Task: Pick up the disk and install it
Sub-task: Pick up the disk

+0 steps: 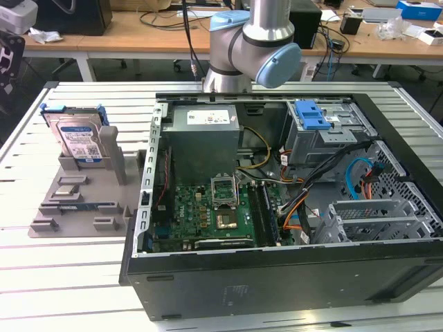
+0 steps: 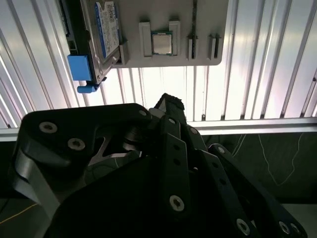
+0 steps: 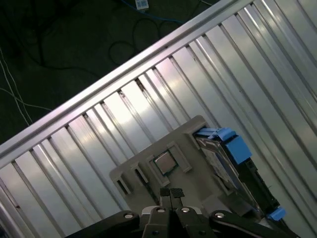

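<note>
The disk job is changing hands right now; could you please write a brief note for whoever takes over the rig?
The gripper: shut, holding nothing, pointed toward the grey holder tray.
The disk: standing on edge in that tray, to the exterior view's left of the open computer case.
Done: nothing visible; the disk is not yet picked up.
Left: the whole job, pick-up and install in the case.

The arm (image 1: 252, 41) runs off the exterior view's top edge; the grey stand (image 1: 114, 158) hides the disk's (image 1: 79, 138) lower edge
</note>
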Robot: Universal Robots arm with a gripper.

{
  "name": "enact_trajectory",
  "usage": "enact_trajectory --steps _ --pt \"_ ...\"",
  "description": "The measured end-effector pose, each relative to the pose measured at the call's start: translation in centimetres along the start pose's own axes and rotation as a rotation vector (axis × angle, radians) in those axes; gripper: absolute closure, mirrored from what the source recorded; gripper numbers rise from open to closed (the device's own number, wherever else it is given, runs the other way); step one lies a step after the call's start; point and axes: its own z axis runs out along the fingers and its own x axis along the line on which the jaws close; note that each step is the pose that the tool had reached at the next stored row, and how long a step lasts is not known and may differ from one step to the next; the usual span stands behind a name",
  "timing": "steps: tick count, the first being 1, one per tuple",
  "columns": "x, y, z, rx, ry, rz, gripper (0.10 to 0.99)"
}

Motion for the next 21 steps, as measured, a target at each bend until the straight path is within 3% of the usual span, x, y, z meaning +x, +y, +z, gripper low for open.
enact_trajectory --steps 11,21 --pt "0.0 0.0 0.0 -0.001 0.0028 -0.069 0.98" --pt "0.0 0.0 0.0 -0.004 0.0076 -0.188 0.98"
